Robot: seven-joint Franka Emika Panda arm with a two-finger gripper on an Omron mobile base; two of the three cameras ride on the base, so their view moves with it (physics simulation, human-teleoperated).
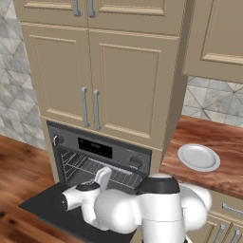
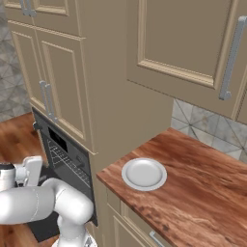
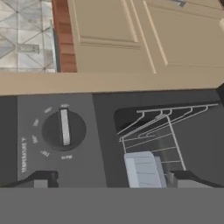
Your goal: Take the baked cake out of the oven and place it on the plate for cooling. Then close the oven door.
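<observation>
The oven (image 1: 102, 151) stands open, its oven door (image 1: 45, 204) folded down flat at the lower left. My gripper (image 1: 102, 176) hangs open at the oven's mouth, just in front of the wire racks (image 1: 92, 167). In the hand view its dark fingertips (image 3: 43, 179) stand wide apart, facing the right temperature knob (image 3: 64, 129) and the racks (image 3: 166, 127). Low between them a small pale layered block (image 3: 142, 170) looks like the baked cake; no red dot shows. The white plate (image 1: 198, 156) lies bare on the wooden counter to the right, also in the right base view (image 2: 144, 173).
Beige cabinet doors with bar handles (image 1: 90, 107) rise above the oven. A wooden counter (image 2: 202, 193) runs to the right, with tiled backsplash (image 2: 202, 125) behind it and drawers below. My arm's white body (image 1: 142, 209) fills the space over the lowered door.
</observation>
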